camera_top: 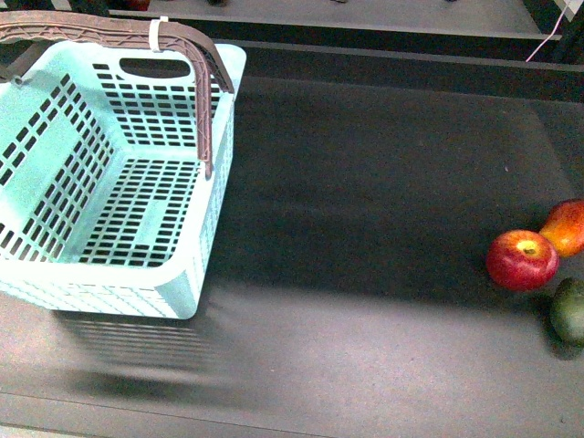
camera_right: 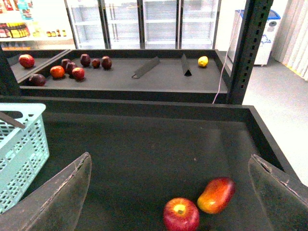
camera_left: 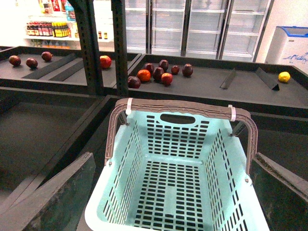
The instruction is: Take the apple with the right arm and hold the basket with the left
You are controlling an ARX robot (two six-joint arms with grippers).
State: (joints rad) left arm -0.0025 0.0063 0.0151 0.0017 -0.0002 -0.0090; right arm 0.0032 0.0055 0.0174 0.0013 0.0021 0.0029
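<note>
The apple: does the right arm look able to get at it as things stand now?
Probably yes. The apple lies uncovered on the dark table, in front of the open right claw, with nothing above it. The orange-red fruit sits close beside it, so the claw may nudge that one.

In the front view the basket (camera_top: 196, 274) runs off the left edge and its shadow on the desk (camera_top: 365, 228) is blurred. The green fruit (camera_top: 570, 312) and the orange-red fruit (camera_top: 568, 226) are cropped at the right. The right wrist view cuts off part of the apple (camera_right: 181, 214).
</note>
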